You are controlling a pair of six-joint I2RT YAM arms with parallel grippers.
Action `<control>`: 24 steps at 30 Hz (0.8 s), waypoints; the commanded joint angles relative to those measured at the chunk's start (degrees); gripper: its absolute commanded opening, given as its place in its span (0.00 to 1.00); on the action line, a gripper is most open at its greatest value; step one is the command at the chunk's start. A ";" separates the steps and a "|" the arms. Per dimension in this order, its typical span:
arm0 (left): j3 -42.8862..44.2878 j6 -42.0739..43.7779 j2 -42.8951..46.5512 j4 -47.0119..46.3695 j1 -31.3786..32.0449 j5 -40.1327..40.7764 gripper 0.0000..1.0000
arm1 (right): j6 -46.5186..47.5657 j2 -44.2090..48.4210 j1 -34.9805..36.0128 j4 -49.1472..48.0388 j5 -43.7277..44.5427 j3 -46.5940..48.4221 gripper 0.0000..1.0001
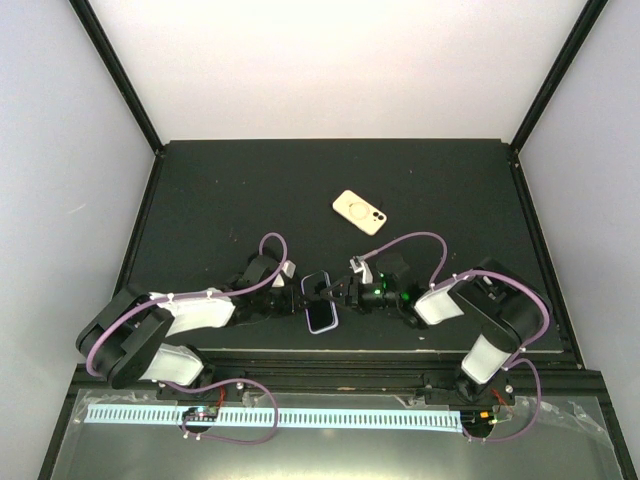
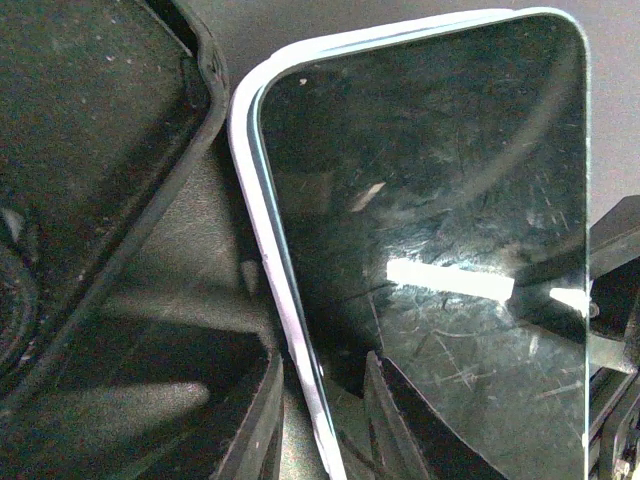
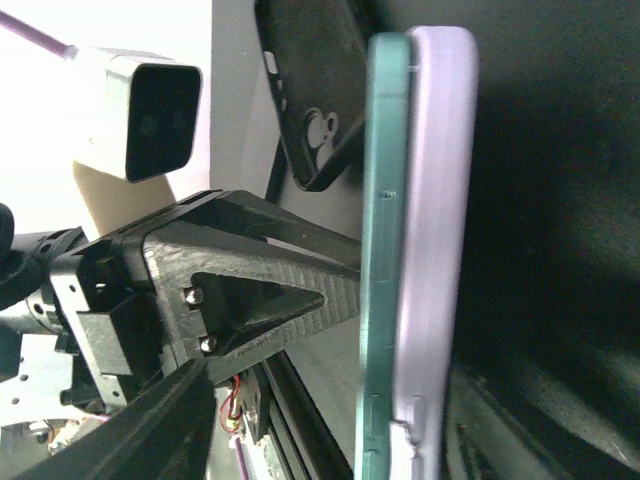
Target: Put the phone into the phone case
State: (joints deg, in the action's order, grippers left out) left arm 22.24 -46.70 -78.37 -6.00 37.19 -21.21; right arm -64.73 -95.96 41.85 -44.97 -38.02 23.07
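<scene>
The left fingers (image 2: pixel 255 425) stand narrow, one outside the rim and one over the glass, pinching a long edge of the phone (image 2: pixel 430 200). This hold fixes that edge so it can be pushed against. The right fingers (image 3: pixel 165 425) straddle the opposite edge, spread wider than phone and shell together. The finger on the glass side stands clear of the screen; contact on the back side is lost in shadow and cannot be told. The placement reads as brace-and-press: one arm steadies, the other is set to squeeze the loose edge home.

The phone, screen up, lies in the lilac case (image 3: pixel 435 200) at the near centre of the desk (image 1: pixel 250 190), between the two arms. Whether it rests on the desk or hangs just above it cannot be told. Seating appears incomplete: in the right wrist view the green side of the phone stands proud of the lilac wall along the visible edge, whereas the left wrist view shows the pale rim wrapped round a corner.

A black case (image 2: pixel 100 130), just beside the phone, lies open side up and holds nothing. A beige phone-shaped item (image 1: pixel 359 212), ring mark and lens cluster uppermost, lies well apart toward the far side; bare case or cased phone cannot be told.
</scene>
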 commanded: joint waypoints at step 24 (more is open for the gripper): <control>-0.71 0.20 0.67 -0.33 0.41 -0.90 0.28 | 3.87 -0.08 0.52 1.34 -1.38 2.69 0.23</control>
State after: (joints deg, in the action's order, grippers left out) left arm 21.98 -46.72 -77.97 -6.07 37.21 -21.26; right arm -63.05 -97.91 41.74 -42.74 -38.00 23.73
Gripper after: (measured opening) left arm 0.277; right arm 0.185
